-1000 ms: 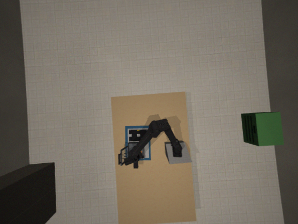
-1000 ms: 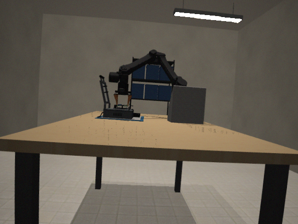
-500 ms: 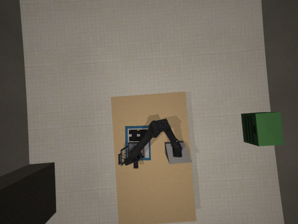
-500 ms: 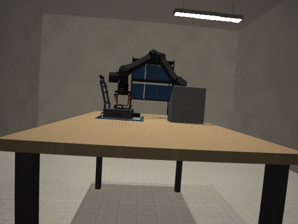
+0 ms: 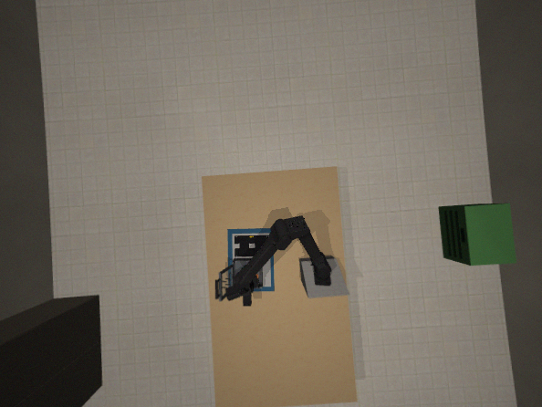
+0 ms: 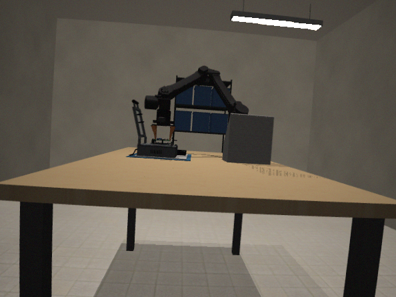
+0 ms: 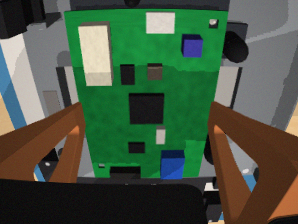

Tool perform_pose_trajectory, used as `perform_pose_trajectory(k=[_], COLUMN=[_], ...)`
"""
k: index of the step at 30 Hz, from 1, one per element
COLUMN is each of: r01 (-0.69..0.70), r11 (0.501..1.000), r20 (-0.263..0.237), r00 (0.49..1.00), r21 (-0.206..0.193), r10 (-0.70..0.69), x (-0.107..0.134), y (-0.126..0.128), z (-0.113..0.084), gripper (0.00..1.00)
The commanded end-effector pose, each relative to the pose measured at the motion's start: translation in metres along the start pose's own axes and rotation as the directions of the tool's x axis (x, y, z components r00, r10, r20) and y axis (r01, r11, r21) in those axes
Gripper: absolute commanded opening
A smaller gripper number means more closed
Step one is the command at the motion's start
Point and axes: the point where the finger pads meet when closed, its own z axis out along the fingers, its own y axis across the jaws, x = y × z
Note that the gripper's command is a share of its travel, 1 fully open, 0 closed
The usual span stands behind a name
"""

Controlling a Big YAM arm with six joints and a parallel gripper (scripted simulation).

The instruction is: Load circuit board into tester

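Circuit board (image 6: 163, 140) (image 7: 145, 132) lies over the tester (image 5: 240, 265) (image 6: 157, 151) (image 7: 260, 85), hiding its pins; whether the end effector (image 5: 250, 284) (image 6: 163, 137) (image 7: 146, 111) pinches the board or merely straddles it, one cannot tell.
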Motion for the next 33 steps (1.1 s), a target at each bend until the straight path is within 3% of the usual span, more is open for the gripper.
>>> perform_pose_trajectory(k=[1,33], r01=[-0.018,-0.025], r11=[0.999,0.999], r20=[0.012,0.012], r00=[1.000,1.000], r21=[0.029,0.028], r10=[0.018,0.025], x=[0.0047,0.0058], y=[-0.0121,-0.0123], z=[-0.0096,-0.0086], gripper=[0.72,0.72])
